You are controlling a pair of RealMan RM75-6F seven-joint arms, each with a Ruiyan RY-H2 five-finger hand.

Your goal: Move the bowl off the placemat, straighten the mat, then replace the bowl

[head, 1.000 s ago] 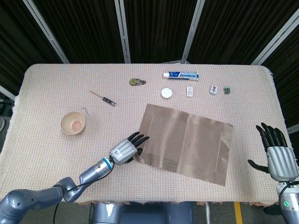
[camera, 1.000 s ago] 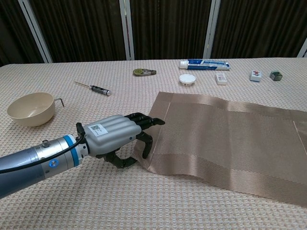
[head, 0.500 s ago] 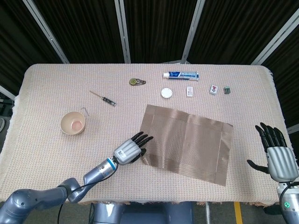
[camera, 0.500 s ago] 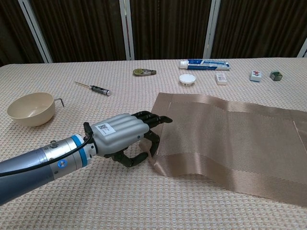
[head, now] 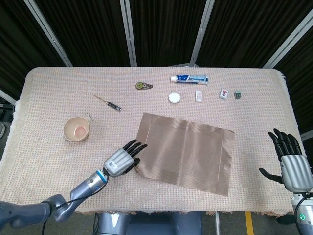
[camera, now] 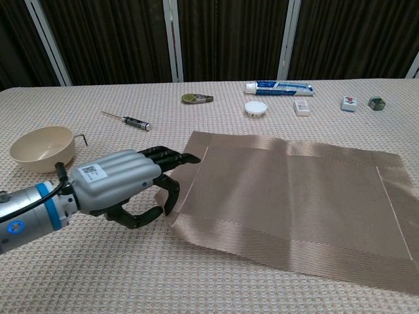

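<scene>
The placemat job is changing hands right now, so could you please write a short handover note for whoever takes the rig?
Left hand: pinching the near-left edge of the placemat, which sits skewed on the table.
Right hand: open, holding nothing, over the table's right edge, apart from the mat.
Bowl: already off the mat, upright on the tablecloth to its left, beside the screwdriver.
Done: bowl removed; mat gripped.
Left: square the mat to the table edge, release it, then set the bowl back on it.
</scene>
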